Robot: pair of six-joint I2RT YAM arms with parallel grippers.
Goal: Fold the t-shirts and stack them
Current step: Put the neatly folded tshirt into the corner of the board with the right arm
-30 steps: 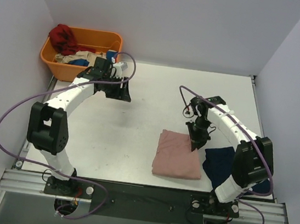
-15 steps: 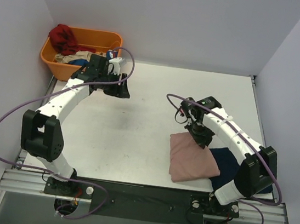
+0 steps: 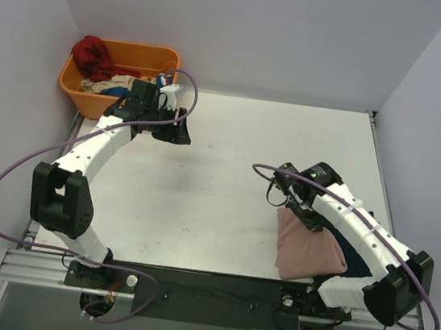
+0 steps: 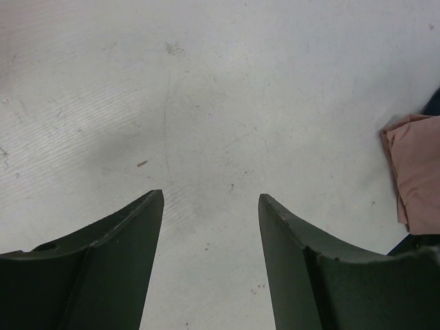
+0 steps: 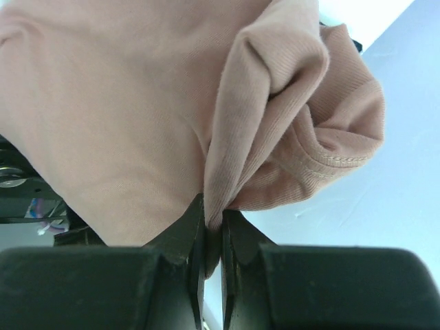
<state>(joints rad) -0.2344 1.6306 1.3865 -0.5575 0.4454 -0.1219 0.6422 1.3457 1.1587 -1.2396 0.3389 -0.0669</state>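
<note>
The dusty-pink t-shirt [image 3: 307, 250], folded, lies at the near right of the table, over the dark navy t-shirt [image 3: 353, 254], of which only a strip shows under the arm. My right gripper [image 3: 309, 215] is shut on a fold of the pink t-shirt [image 5: 137, 103] at its far edge; the cloth is pinched between the fingers [image 5: 185, 237]. Its print is hidden. My left gripper [image 3: 177, 133] is open and empty, hovering above bare table at the far left; the pink shirt's edge [image 4: 416, 168] shows at the right of its view.
An orange basket [image 3: 75, 81] holding red, beige and blue clothes stands at the far left corner, just behind the left gripper. White walls close the table on three sides. The black rail [image 3: 212, 290] runs along the near edge.
My right gripper has dragged the pink t-shirt rightward and nearer, from beside the navy shirt onto it. My left gripper rose slightly, then held still.
</note>
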